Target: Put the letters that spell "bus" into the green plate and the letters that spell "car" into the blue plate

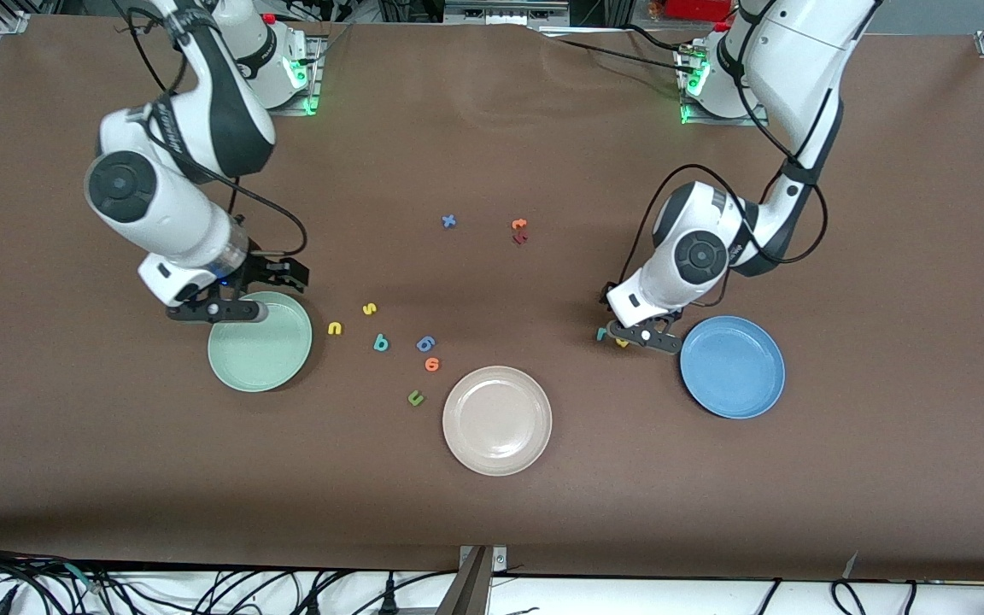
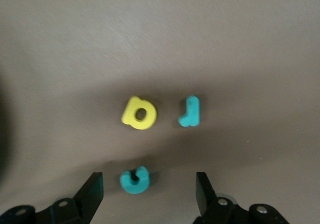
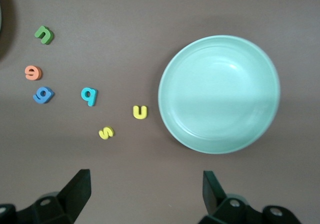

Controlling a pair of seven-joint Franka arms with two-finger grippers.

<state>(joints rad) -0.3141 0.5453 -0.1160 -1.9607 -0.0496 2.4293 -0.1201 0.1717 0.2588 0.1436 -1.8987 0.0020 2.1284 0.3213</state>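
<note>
- Brown table covering [image 1: 492,512] stretches between two white Franka arms, with three round plates and a scatter of small foam letters on it.
- Left gripper [image 1: 641,335] hangs low over a cluster of three letters just beside the blue plate [image 1: 732,366], on the side toward the right arm's end; its fingers [image 2: 93,186] stand apart and hold nothing.
- Seen from the left wrist, the teal "c" [image 2: 135,179] lies between those fingers, with the yellow "a" [image 2: 139,113] and the teal "r" [image 2: 190,112] side by side close to it, none touching.
- Right gripper [image 1: 217,311] hovers over the rim of the green plate [image 1: 260,342] farthest from the front camera, jaws wide and holding nothing.
- Yellow "u" [image 1: 335,328] lies on the table just beside the green plate; the yellow "s" [image 1: 369,308] and the teal "b" [image 1: 381,343] follow toward the table's middle.
- Blue "6"-like piece [image 1: 425,343], an orange letter [image 1: 432,365] and the olive-green "u" [image 1: 415,397] lie between the "b" and the beige plate [image 1: 497,420].
- Blue "x" [image 1: 448,221] and the orange "t" [image 1: 519,225] sit apart from the rest, farther from the front camera.
</note>
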